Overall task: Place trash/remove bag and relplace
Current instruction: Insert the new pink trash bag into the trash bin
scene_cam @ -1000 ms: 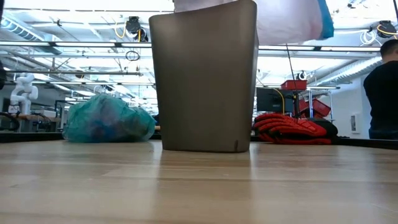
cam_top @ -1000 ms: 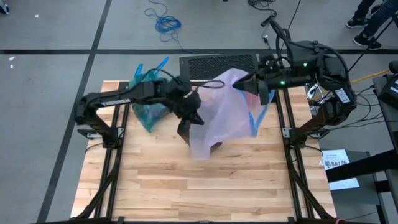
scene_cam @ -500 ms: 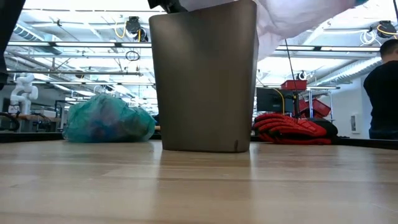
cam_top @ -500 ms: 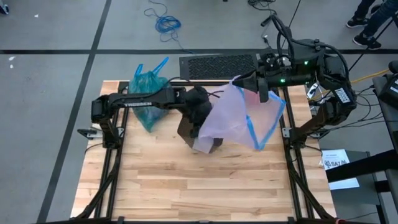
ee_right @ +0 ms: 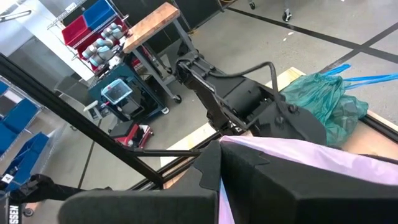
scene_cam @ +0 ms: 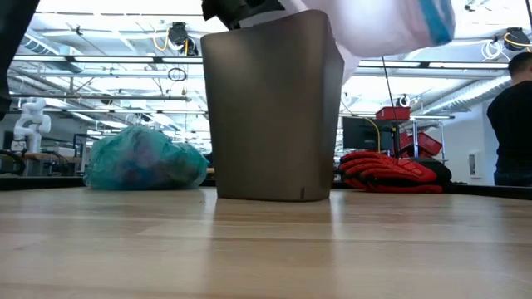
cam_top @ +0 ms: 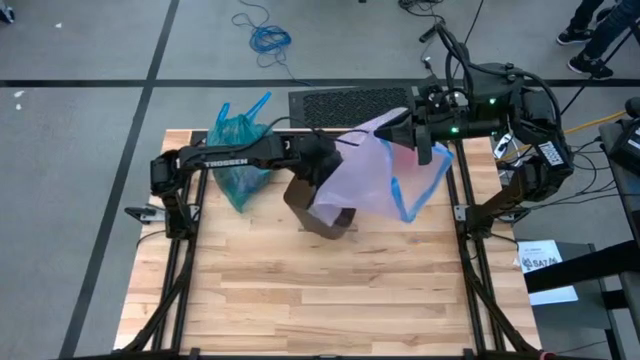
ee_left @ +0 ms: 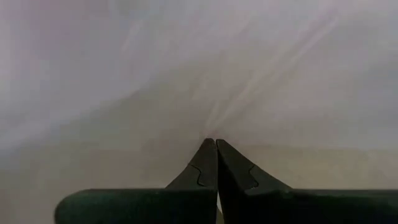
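Both clamped on pink bag (cam_top: 372, 172): left gripper (cam_top: 322, 168) now pulled back over bin (scene_cam: 273, 108), bin upright, right gripper (cam_top: 392, 135) holding far edge; liner stretching open, not yet seated.

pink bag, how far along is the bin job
Done: the tied teal bag sits beside the bin. In hand: left gripper and right gripper, both shut on the pink bag, hold it spread above the bin. Left: lining the bin.

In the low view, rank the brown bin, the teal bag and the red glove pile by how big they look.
1. brown bin, largest, but also nearest the camera, so partly exaggerated.
2. teal bag.
3. red glove pile, only slightly smaller than the bag; both lie farther back.
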Available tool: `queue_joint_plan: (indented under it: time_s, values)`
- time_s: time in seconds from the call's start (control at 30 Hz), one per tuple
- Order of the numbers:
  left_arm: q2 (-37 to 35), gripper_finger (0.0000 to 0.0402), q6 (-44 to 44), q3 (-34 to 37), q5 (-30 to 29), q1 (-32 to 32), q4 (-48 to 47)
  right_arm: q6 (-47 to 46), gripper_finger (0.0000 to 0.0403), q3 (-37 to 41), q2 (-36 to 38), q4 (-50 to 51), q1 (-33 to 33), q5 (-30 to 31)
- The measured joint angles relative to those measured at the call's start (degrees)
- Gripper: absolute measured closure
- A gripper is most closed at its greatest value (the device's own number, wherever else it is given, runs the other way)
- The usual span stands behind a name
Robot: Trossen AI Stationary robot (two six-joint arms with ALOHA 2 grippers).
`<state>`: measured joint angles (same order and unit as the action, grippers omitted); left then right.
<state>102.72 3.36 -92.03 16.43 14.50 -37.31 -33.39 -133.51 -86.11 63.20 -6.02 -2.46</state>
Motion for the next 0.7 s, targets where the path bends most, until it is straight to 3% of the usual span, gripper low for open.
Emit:
queue_joint_plan:
  time_s: [0.37, 0.7]
  values:
    - [6.5, 0.0402, 0.2, 0.1, -0.3, -0.8, -2.1, 0.0, 0.0403, 0.0, 0.0, 0.0, 0.0, -0.1]
    - [-1.2, 0.0402, -2.5, -0.4, -0.3, 1.5, -3.1, 0.8, 0.0403, 0.0, 0.0, 0.0, 0.0, -0.2]
